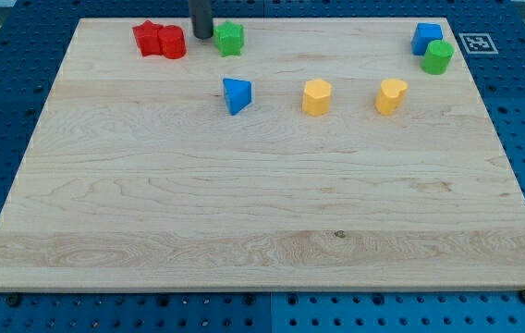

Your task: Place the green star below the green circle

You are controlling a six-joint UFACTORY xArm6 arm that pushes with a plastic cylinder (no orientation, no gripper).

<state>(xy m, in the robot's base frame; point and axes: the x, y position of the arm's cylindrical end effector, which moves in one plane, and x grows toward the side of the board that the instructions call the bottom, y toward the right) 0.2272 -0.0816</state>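
The green star (229, 38) lies near the view's top, left of centre. The green circle (437, 56) lies at the top right, touching the blue block (426, 38) above and to its left. My tip (202, 35) is a dark rod standing just left of the green star, almost touching it, between the star and the red blocks.
A red star (147, 38) and a red circle (172, 43) touch each other at the top left. A blue triangle (237, 94), a yellow hexagon (316, 96) and a yellow heart (391, 95) form a row below. The wooden board (262, 240) lies on a blue pegboard.
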